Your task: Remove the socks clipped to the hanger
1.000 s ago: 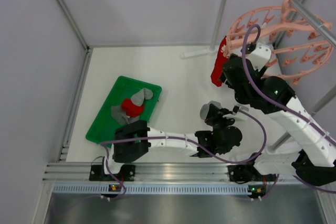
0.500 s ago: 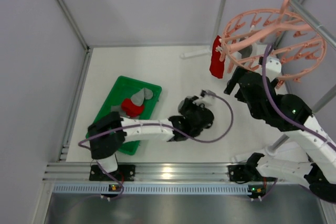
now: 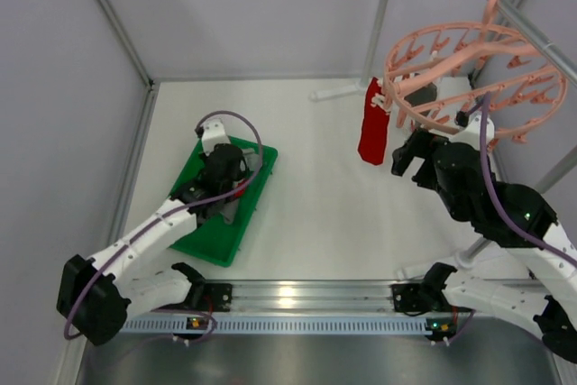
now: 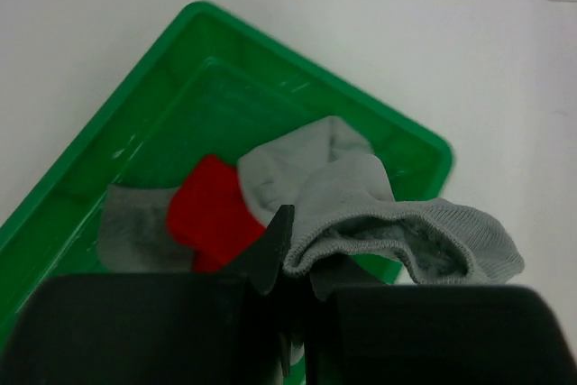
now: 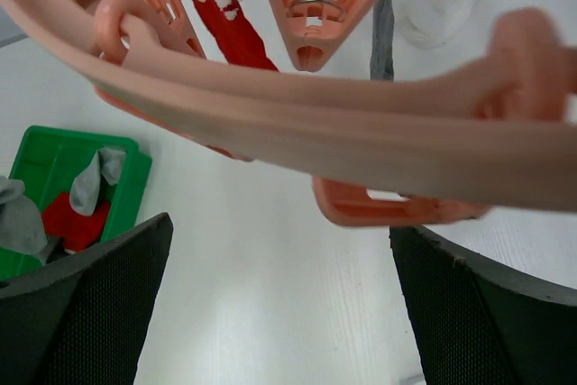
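While in the green tray point(image 4: 209, 17) — grey socks point(image 4: 311, 173), red sock point(image 4: 212, 214).

Salmon-pink round hanger point(image 3: 473, 69) hangs at upper right, its ring tilted and its clips dangling. A clipped red sock point(image 3: 371, 128) droops from its left rim. Grey socks point(image 4: 315, 173) and a loose red sock point(image 4: 212, 214) lie heaped left of centre.

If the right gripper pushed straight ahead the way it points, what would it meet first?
Probably the salmon-pink plastic hanger ring, crossing just ahead of the open right gripper; depth is unclear.
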`<state>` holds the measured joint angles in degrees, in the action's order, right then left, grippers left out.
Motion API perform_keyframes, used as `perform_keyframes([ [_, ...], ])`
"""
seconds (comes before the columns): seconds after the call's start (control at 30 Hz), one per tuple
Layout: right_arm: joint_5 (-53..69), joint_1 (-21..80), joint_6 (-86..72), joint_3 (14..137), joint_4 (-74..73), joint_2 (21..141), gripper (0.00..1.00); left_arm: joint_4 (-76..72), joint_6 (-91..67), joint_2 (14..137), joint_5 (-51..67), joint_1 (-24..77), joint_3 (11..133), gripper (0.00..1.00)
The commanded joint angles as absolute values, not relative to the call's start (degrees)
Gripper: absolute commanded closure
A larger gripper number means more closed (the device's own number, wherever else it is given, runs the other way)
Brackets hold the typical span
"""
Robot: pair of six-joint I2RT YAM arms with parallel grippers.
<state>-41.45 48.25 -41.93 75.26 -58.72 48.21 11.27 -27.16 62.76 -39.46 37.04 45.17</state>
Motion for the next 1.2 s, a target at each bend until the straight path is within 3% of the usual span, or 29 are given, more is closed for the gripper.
perform_keyframes([
  [0.0, -40.34, 48.69, -40.08, 74.97, -54.58, 45.36, 0.0, 16.08, -33.65, 59.68, -33.76, 30.16, 40.97, 0.96],
  [0.07, -40.17, 48.69, -39.82, 74.27, -54.41, 44.65, 0.01, 16.7, -35.5, 58.98, -33.58, 27.96, 39.56, 0.95],
  [0.1, -40.08, 48.6, -39.55, 74.01, -54.58, 44.47, 0.01, 16.87, -37.07, 58.71, -33.84, 26.3, 38.16, 0.78],
  [0.13, -40.08, 48.69, -39.38, 73.92, -54.84, 44.3, 0.01, 16.87, -37.7, 58.45, -34.27, 25.76, 37.62, 0.44],
  [0.17, -40.08, 48.6, -39.46, 73.83, -55.28, 44.3, 0.01, 16.79, -38.31, 58.36, -34.89, 25.4, 37.27, 0.02],
  [0.4, -39.82, 48.69, -39.64, 73.92, -56.69, 42.98, 0.01, 15.13, -37.9, 61.69, -28.15, 26.27, 43.74, 0.02],
  [0.7, -40.69, 48.6, -41.22, 73.74, -59.41, 41.66, 0.0, -12.44, -25.93, 76.45, 13.13, 28.13, 54.22, 0.01],
  [0.83, -40.69, 48.6, -41.83, 74.44, -61.34, 41.49, 0.01, -28.96, -28.91, 87.16, 23.6, 28.12, 60.72, 0.01],
  [0.97, -40.69, 48.6, -42.19, 75.58, -62.4, 41.04, 0.0, -38.72, -36.36, 99.98, 26.63, 28.12, 68.37, 0.01],
  [1.17, -40.87, 48.6, -42.98, 75.68, -64.07, 41.75, 0.01, -43.94, -41.57, 117.58, 33.65, 28.21, 84.53, 0.01],
])
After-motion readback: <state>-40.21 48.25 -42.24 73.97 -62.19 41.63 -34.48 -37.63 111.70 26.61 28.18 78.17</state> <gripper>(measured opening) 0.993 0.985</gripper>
